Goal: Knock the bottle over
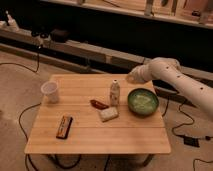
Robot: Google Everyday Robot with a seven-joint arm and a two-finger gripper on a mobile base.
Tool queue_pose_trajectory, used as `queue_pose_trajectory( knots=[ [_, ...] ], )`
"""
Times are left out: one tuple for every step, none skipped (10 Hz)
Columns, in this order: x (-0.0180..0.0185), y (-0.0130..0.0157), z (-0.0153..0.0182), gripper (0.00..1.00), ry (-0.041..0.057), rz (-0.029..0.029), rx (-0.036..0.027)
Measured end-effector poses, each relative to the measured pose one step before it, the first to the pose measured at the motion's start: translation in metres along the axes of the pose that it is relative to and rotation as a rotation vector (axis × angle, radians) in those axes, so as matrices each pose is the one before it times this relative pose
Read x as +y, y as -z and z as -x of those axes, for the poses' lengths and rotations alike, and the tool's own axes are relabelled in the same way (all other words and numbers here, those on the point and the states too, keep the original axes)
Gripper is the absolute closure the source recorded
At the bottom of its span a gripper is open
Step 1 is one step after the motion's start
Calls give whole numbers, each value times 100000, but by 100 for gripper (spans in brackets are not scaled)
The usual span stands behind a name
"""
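The bottle [114,93] is small, slim and whitish with a pale cap. It stands upright near the middle of the wooden table [95,137]. The white arm [172,77] comes in from the right. My gripper [131,78] is at the arm's end, over the table's far edge. It is behind and to the right of the bottle, apart from it, and beyond the green bowl [143,101].
A translucent white cup [50,92] stands at the table's left. A red packet [98,104] lies left of the bottle and a flat whitish block [108,114] in front of it. A dark bar [64,126] lies front left. Cables run across the floor around the table.
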Motion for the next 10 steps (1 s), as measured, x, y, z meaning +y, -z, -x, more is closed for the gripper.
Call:
queue_pose_trajectory(
  knots=[
    [-988, -1157, 279, 100, 5962, -2410, 2629],
    [-617, -1004, 93, 100, 5971, -1684, 3538],
    [-417, -1016, 31, 100, 5216, -1325, 4170],
    [32, -769, -120, 100, 3400, -266, 3542],
    [88, -452, -43, 100, 1494, 272, 1792],
    [290, -508, 107, 100, 816, 1002, 1052],
    [398, -444, 344, 100, 88, 1801, -40],
    [632, -399, 750, 100, -823, 3118, -1587],
    [407, -157, 628, 100, -1382, 2224, -1864],
    [544, -47, 701, 100, -2484, 2551, -2840]
  ],
)
